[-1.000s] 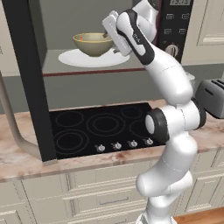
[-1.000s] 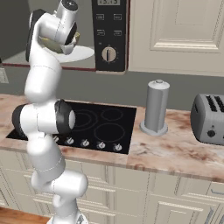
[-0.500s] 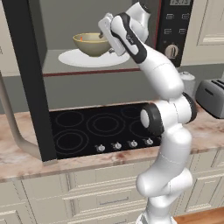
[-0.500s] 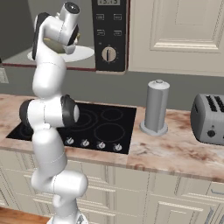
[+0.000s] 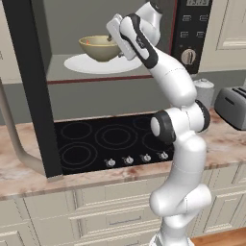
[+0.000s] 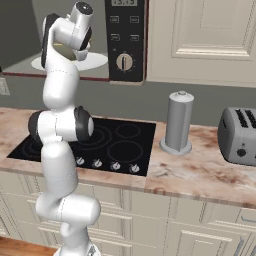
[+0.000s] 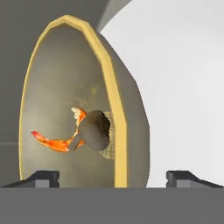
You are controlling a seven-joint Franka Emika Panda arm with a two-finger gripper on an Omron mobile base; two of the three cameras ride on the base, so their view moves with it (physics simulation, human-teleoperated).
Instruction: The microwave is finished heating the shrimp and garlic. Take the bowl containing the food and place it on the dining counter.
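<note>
Kitchen cabinetry in cream surrounds the built-in microwave (image 5: 96, 43), whose dark door (image 5: 29, 86) hangs swung wide at the left of the left base view, leaving the grey cavity exposed. Inside, on a flat white round plate (image 5: 91, 65), sits the olive-tan bowl (image 5: 99, 48) with its yellowish rim. Just to the bowl's right the gripper (image 5: 116, 36) is at the mouth of the cavity, level with the bowl's rim. Further right come the control panel with its round knob (image 5: 188, 56), a grey canister (image 6: 178, 122) on the marble counter, and a silver toaster (image 6: 239, 135); the black cooktop (image 5: 105, 139) lies below the oven.

From the hand view the bowl rim (image 7: 111, 87) runs almost straight between the two fingertips (image 7: 43, 177), one tip lying toward the inside of the bowl and the other outside the wall over the white plate. So the near rim is directly ahead of the claw and already bracketed. The shrimp (image 7: 59, 142) and the garlic (image 7: 94, 131) rest together in the bottom, close to that near wall.

The claw stands spread about as wide as it goes, gripping nothing; whether a tip grazes the rim cannot be told. The coming move looks like a short push forward, then a pinch on the wall.
</note>
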